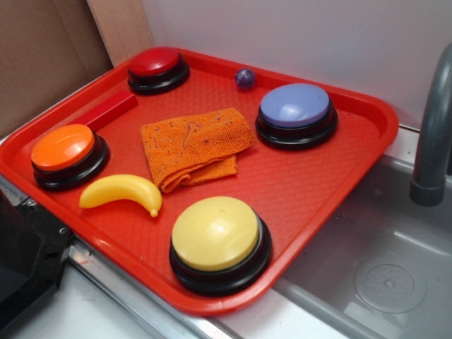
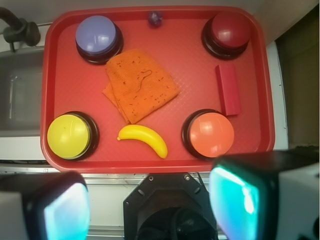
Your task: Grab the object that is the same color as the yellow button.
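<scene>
1. In the wrist view, starting at the left, the large pale-yellow dome button on a black round base (image 2: 68, 136) sits in the near-left corner of the red plastic tray (image 2: 55, 75). It sets the colour to match and is not the thing to grab.
2. Just right of it, apart from it, lies the small glossy yellow plastic toy banana (image 2: 143, 139). It lies flat on the tray floor, just in front of the folded orange knitted cloth (image 2: 141, 85) and left of the orange dome button (image 2: 211, 134), between the two near buttons.
3. Handling, as a judgement: the banana looks hollow and light, stiff rather than soft, and its shiny skin is likely slippery. Being curved and lying free, it could spin or skid if pushed at one end.
4. Where to hold: the thick middle of the curve looks best, with the fingers closing across its narrow width, so the tapering tips cannot squirt out.
5. The fingers (image 2: 280, 200) stand well apart, one at each lower corner of the wrist view, holding nothing; the gripper (image 2: 150, 210) hangs above the tray's near edge, well clear of the banana.
6. Farther right, the red rectangular block (image 2: 228, 89) and the dark red dome button (image 2: 229, 31) are well away.
</scene>
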`<state>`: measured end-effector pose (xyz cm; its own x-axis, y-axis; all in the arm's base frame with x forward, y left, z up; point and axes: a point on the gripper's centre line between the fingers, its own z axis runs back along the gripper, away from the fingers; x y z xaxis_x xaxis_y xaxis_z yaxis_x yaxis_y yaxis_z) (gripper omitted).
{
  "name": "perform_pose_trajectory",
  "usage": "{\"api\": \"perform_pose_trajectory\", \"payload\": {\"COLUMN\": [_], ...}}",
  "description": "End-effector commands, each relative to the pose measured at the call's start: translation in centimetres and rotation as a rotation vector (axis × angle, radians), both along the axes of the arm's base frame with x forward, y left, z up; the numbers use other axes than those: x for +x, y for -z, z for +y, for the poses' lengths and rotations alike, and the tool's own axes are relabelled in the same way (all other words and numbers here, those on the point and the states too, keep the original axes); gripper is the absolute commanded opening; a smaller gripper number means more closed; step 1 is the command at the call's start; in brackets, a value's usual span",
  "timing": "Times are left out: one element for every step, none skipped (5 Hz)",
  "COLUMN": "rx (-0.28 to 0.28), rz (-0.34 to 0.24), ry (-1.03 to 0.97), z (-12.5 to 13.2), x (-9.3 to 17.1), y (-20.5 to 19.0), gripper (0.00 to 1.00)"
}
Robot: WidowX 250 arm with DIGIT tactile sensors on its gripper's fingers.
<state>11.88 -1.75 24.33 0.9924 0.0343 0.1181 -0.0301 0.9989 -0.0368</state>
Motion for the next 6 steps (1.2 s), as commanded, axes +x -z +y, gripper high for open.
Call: {"api": "perform_pose_trajectory", "payload": {"rx": [0.000, 0.052, 0.100, 0.057, -0.003, -0.011], "rz": [0.000, -0.060, -0.101, -0.086, -0.067, -0.013], "ry": [0.000, 0.154, 0.330, 0.454, 0.546, 0.539], "z": [0.0, -1.6, -2.1, -2.5, -2.1, -1.6], "x": [0.0, 0.4, 0.5, -0.2, -0.2, 0.3], "y": [0.0, 2.7, 6.3, 9.4, 12.8, 15.8], "gripper": [1.00, 1.00, 1.00, 1.00, 1.00, 1.00]}}
